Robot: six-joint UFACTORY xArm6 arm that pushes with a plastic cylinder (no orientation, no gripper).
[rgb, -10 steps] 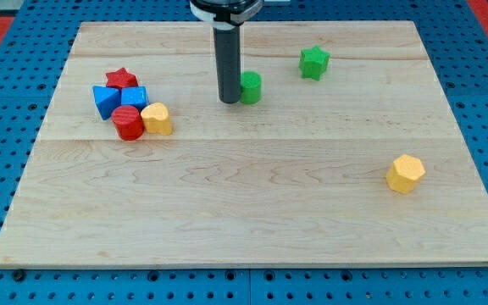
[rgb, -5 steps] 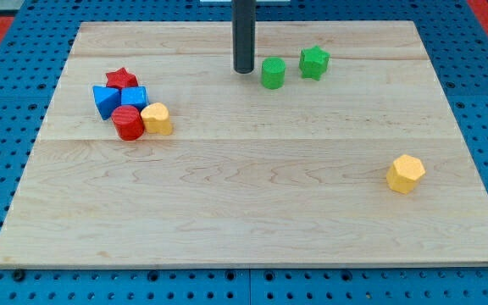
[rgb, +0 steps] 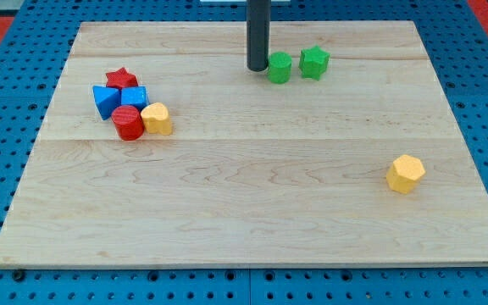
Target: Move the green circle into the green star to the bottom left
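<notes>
The green circle (rgb: 280,68) stands near the view's top, a little right of the middle. The green star (rgb: 314,62) stands just to its right, a narrow gap apart. My tip (rgb: 257,68) is down on the board right against the green circle's left side. The dark rod rises straight up out of the view's top.
A cluster at the view's left holds a red star (rgb: 122,80), two blue blocks (rgb: 105,100) (rgb: 135,97), a red cylinder (rgb: 128,123) and a yellow block (rgb: 157,119). A yellow hexagon (rgb: 406,174) sits at the view's right. The wooden board (rgb: 244,220) lies on a blue pegboard.
My tip has moved up and to the right, pushing the green circle up and right until it is close beside the green star. The other blocks have not moved.
</notes>
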